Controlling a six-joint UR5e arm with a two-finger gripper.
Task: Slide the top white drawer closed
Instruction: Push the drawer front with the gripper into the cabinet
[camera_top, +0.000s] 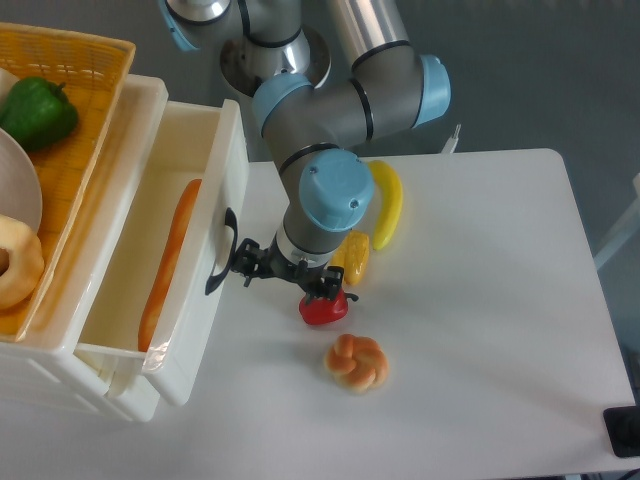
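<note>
The top white drawer (120, 270) stands partly open at the left, with a long bread stick (167, 262) lying inside. Its front panel (205, 250) carries a curved black handle (218, 253). My gripper (262, 270) sits just right of the handle, its left side against or very near it. The fingers show below the arm's wrist, and the jaws stand wide open. The lower white drawer (120, 392) shows only as an edge under the top one.
An orange wicker basket (70, 110) on the cabinet holds a green pepper (36, 110), a bun and a white plate. On the table right of the gripper lie a red pepper (323, 308), a yellow pepper (354, 257), a banana (387, 202) and a braided roll (356, 362).
</note>
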